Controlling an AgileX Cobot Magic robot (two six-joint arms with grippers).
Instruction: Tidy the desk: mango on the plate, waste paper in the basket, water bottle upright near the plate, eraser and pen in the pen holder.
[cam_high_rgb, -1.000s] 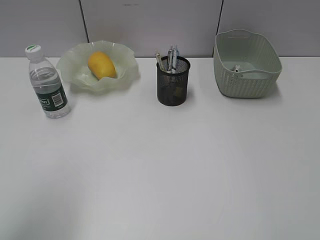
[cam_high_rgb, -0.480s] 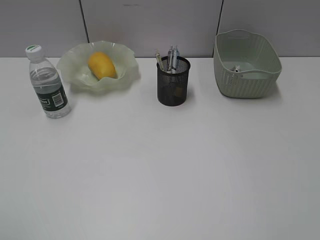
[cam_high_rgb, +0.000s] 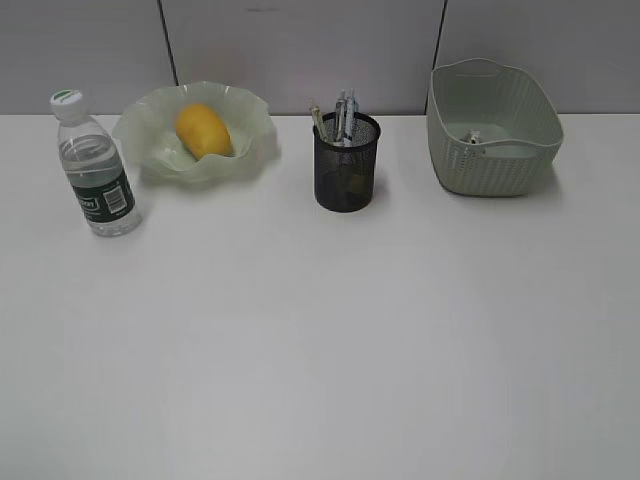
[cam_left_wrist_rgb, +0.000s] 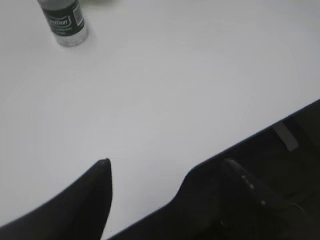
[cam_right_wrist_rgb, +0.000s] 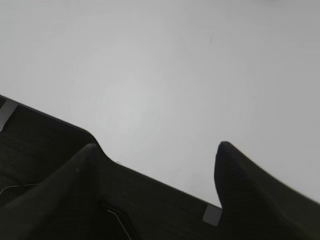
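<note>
The yellow mango (cam_high_rgb: 204, 130) lies in the wavy-rimmed green plate (cam_high_rgb: 150, 135) at the back left of the desk (cam_high_rgb: 320, 330). Just left of the plate, the water bottle (cam_high_rgb: 96, 170) stands upright; the left wrist view shows its lower part (cam_left_wrist_rgb: 63, 22). Several pens (cam_high_rgb: 343, 115) stick out of the black mesh pen holder (cam_high_rgb: 346, 175). I cannot make out the eraser. A small wad of waste paper (cam_high_rgb: 472, 137) lies inside the basket (cam_high_rgb: 495, 165). My left gripper (cam_left_wrist_rgb: 166, 162) and right gripper (cam_right_wrist_rgb: 157, 145) are both open and empty over the desk's front edge, out of the exterior view.
A grey panelled wall runs behind the desk. The dark edge of the desk and the floor below show in both wrist views.
Nothing on the desk has moved. A faint shadow at the front left of the desk has faded.
</note>
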